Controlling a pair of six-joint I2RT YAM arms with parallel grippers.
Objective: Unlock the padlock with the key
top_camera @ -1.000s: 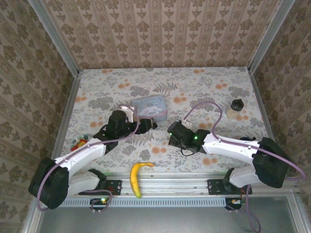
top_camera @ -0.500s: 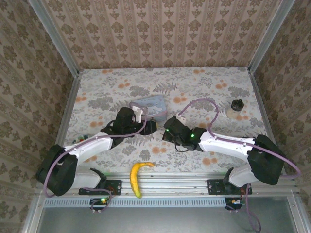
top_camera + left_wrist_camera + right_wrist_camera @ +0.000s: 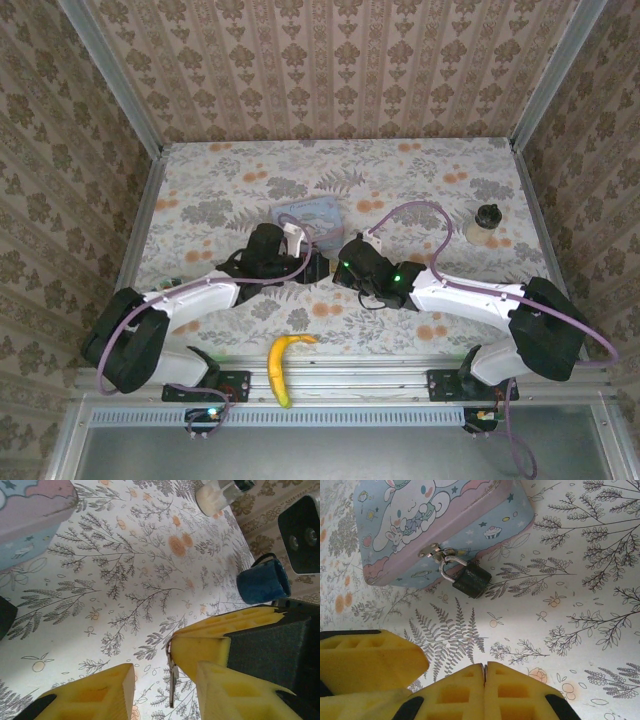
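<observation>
Both arms meet nose to nose at mid desk [image 3: 420, 180], just at 6 o'c of the pale blue cartoon tin [image 3: 310, 212]. Right fingers [image 3: 455, 690] are pressed flat together, no gap btw the yellow pads. From the left wrist cam, the key [image 3: 172, 680] hangs off their tip, small ring up top, blade pointing down. Left fingers [image 3: 100, 695] are part open w/ nothing in them, and the dangling key sits in the gap btw them. The padlock [image 3: 471, 579] hangs on the tin's clasp, shackle looped thru the hasp, dark body lying against the tin's front wall where it meets the desk. That puts it abt 12 o'c from the right fingers, apart from them. A banana [image 3: 283, 365] lies at 6 o'c by the near edge, well apart from both arms. A small dark-lidded jar [image 3: 485, 222] stands upright at abt 2 o'c, near the right wall. Can't tell which way the keyhole faces.
</observation>
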